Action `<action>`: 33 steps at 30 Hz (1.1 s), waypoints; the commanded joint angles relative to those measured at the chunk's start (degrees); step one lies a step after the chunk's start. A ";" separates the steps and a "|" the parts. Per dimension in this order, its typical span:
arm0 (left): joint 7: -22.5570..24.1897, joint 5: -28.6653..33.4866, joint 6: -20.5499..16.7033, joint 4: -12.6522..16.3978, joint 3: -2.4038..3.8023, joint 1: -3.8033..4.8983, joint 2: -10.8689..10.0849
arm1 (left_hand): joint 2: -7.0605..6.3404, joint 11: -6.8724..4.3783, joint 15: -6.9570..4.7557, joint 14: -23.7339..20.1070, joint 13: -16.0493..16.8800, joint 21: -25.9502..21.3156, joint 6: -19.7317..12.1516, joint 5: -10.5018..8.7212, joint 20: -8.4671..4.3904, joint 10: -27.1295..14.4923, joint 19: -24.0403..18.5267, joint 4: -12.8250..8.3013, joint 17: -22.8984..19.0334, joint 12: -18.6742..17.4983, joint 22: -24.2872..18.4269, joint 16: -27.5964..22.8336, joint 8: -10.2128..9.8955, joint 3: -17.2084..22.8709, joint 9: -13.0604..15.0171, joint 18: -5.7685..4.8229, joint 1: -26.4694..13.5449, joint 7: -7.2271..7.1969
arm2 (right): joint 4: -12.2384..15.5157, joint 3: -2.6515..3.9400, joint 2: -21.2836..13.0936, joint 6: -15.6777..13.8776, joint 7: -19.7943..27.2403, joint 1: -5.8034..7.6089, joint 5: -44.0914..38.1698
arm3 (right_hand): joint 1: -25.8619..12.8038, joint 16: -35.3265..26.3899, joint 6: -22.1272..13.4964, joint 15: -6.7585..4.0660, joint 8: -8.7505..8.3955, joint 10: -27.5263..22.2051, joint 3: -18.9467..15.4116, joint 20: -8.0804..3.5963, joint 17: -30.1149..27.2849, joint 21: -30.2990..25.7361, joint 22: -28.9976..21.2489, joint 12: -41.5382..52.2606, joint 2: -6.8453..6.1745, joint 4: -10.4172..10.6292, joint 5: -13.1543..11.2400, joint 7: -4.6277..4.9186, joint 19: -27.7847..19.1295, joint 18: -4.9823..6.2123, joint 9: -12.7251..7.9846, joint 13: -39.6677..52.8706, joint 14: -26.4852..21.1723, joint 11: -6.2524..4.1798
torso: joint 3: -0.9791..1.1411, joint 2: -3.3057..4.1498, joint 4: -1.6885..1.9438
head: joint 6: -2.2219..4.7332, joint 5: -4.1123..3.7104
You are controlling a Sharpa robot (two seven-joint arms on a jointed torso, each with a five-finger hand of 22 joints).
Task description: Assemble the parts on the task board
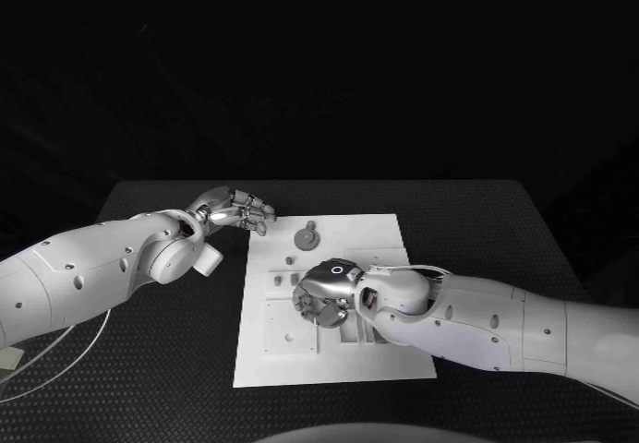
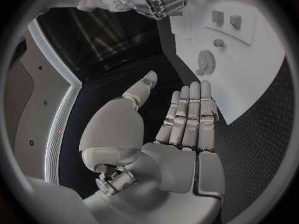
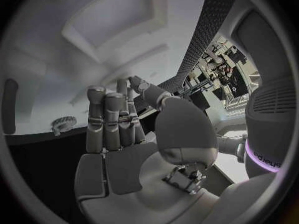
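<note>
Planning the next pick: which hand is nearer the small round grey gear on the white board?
Left. The left hand hovers just beside the small round grey gear, off the white board edge; the right hand hangs over the board's middle, farther away.

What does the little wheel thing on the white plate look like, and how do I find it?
Find the white task board in the middle of the black table. Near its far edge, beside the left hand, lies a small grey gear. It is round with a toothed rim, unlike the blocky shapes nearby.

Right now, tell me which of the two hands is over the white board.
The right hand. It hangs over the middle of the white board, with fingers curled in. The left hand is off the board's far left corner, over the black table, near the gear.
</note>
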 commanded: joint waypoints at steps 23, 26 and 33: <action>0.22 0.40 0.68 0.27 0.04 0.07 -0.30 | 0.24 0.16 0.36 -0.01 -0.16 0.13 -0.18 -0.21 0.08 0.28 -0.31 0.01 0.22 -0.11 -0.12 -0.37 0.22 -0.28 -0.10 1.09 -0.43 0.33 | 6.28 2.21 -8.19 -5.01 -0.35 1.99 1.34 | -2.33 -0.22 -6.08 1.60 -2.70 -2.96 -3.69 -0.12 0.33 -0.50 0.85 -1.42 -4.50 1.07 0.22 2.76 -0.27 3.64 -1.18 -0.24 -0.47 1.30 | 0.01 0.01 -0.08 | 0.28 0.38; 0.23 0.40 0.68 0.34 0.04 0.07 -0.34 | 0.25 0.16 0.36 -0.01 -0.17 0.14 -0.18 -0.21 0.08 0.28 -0.31 0.01 0.24 -0.11 -0.12 -0.38 0.22 -0.28 -0.10 1.09 -0.43 0.33 | 7.32 3.10 -9.70 -4.38 -0.76 2.55 1.34 | -2.22 -0.21 -6.33 1.67 -2.75 -3.19 -3.93 -0.12 0.37 -0.54 0.86 -1.54 -4.88 1.20 0.22 2.85 -0.24 3.64 -1.22 -0.22 -0.49 1.38 | 0.01 0.01 -0.03 | 0.50 0.22; 0.28 0.40 0.63 0.53 0.03 0.07 -0.45 | 0.26 0.17 0.36 0.00 -0.19 0.14 -0.18 -0.21 0.08 0.29 -0.31 0.01 0.29 -0.10 -0.13 -0.41 0.23 -0.28 -0.10 1.09 -0.42 0.33 | 7.53 4.33 -12.92 1.61 -3.74 4.28 0.94 | -3.01 -0.52 -8.95 2.75 -3.75 -6.30 -4.25 0.35 0.44 -1.27 0.81 -3.28 -7.58 3.76 0.25 3.58 -1.11 3.64 -1.89 -0.78 -1.52 2.48 | -0.01 0.01 -0.06 | 0.62 0.15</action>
